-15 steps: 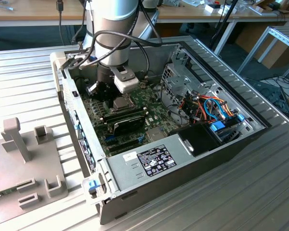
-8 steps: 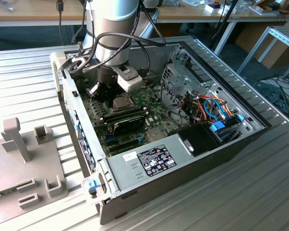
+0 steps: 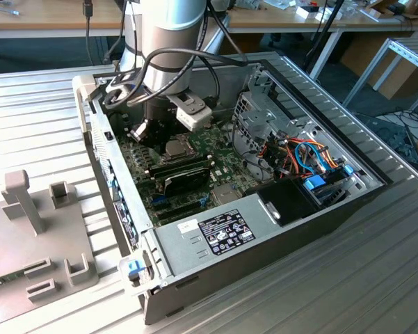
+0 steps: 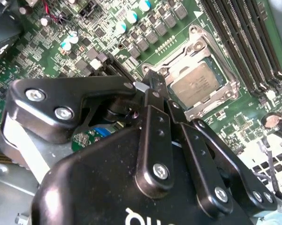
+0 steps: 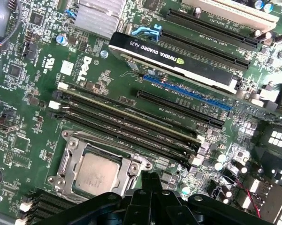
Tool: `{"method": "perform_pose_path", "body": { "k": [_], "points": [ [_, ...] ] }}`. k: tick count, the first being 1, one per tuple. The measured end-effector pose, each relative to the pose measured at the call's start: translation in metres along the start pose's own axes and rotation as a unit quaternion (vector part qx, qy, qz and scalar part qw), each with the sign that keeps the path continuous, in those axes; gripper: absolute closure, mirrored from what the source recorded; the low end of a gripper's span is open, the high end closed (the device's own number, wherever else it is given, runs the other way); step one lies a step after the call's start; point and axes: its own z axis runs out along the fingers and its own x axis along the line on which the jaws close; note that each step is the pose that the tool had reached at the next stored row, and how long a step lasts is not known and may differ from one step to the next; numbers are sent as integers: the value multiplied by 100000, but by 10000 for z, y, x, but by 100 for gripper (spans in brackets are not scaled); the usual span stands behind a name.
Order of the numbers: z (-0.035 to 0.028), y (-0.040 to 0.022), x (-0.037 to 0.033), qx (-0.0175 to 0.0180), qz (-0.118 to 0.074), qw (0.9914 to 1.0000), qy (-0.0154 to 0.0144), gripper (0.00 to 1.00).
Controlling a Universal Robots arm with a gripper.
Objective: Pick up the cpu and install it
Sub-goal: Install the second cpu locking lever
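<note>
Even, bright daylight; soft shadows inside case (image 3: 264, 229); glare on end effector (image 4: 152, 91) housing; wrist views slightly soft.

The gripper (image 4: 152, 82) is smooth, semi-gloss black with bright metal screws. Just beside its tips, the cpu (image 5: 95, 174) shows a matt silver-grey metal top inside a shiny metal socket frame (image 5: 68, 159) on the green motherboard (image 5: 108, 84).

In the exterior view, part of the green motherboard (image 3: 219, 163) is hidden behind the grey robot arm (image 3: 168, 42). In the second wrist view, the board's lower part is covered by the black gripper (image 4: 150, 89). In the first wrist view, the black graphics card (image 5: 173, 61) is wholly inside the picture.
</note>
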Motion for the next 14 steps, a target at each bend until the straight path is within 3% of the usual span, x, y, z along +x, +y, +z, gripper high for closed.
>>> {"method": "perform_pose_path", "body": {
  "k": [7,14],
  "points": [
    [-19,13,42,7,-55,100000,-3,89],
    [-193,13,78,18,-139,100000,-27,89]
  ]
}}
